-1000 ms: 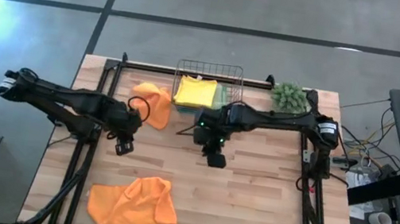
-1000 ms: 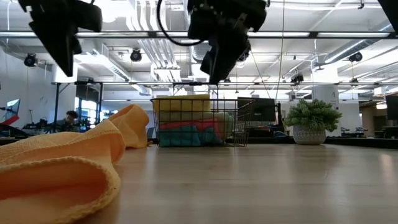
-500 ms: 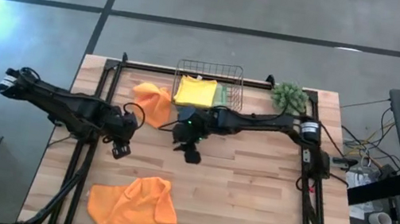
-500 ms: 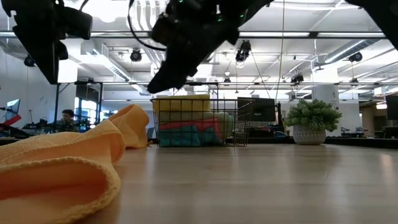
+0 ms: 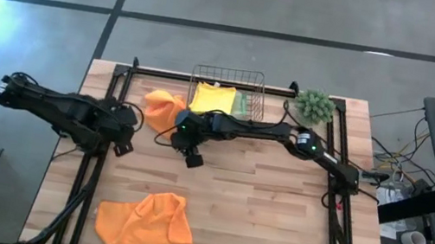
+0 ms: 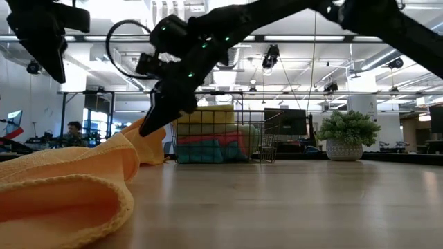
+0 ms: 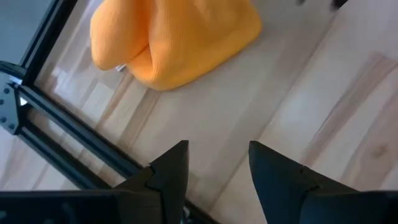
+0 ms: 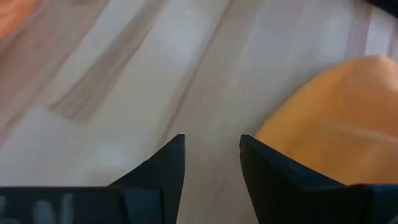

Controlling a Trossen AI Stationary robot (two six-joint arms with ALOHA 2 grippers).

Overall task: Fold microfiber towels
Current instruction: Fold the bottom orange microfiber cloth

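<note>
The right claw has been swung across to the orange towel beside the basket. Both claws are seen open and empty, the left claw nearby. A pickup looks imminent

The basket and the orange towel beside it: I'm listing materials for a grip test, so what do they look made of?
The basket looks like thin metal wire: an open grid you can see through. The orange towel looks like soft, matte knit cloth, likely microfiber: it slumps in rounded folds with a fine ribbed surface.

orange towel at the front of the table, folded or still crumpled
Crumpled, not folded. The orange towel lies in a loose, uneven heap with rumpled edges near the table's front edge; neither hand touches it.
</note>
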